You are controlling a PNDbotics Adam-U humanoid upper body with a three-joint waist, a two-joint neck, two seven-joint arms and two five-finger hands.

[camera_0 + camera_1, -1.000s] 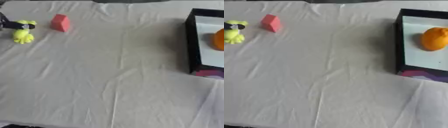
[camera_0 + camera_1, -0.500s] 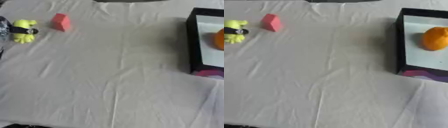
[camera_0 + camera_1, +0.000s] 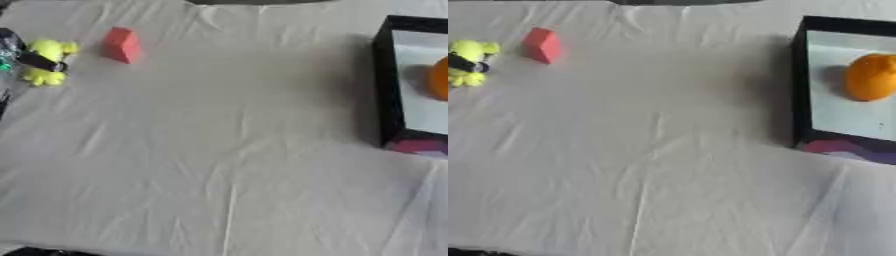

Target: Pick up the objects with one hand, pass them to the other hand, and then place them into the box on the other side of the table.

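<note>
Left eye view: yellow toy [image 3: 49, 62] under robot hand [image 3: 10, 46].

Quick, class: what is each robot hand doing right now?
Left hand: at the yellow toy, a dark finger across it; the grip cannot be told.
Right hand: not in view.

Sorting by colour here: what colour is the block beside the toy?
Red; the block shows best in the right eye view.

A yellow toy [image 3: 48, 62] lies at the far left of the worktop, a dark finger across it. A red block [image 3: 121, 44] stands just beside it. The black box [image 3: 801, 90], right, holds an orange fruit [image 3: 871, 77].
</note>
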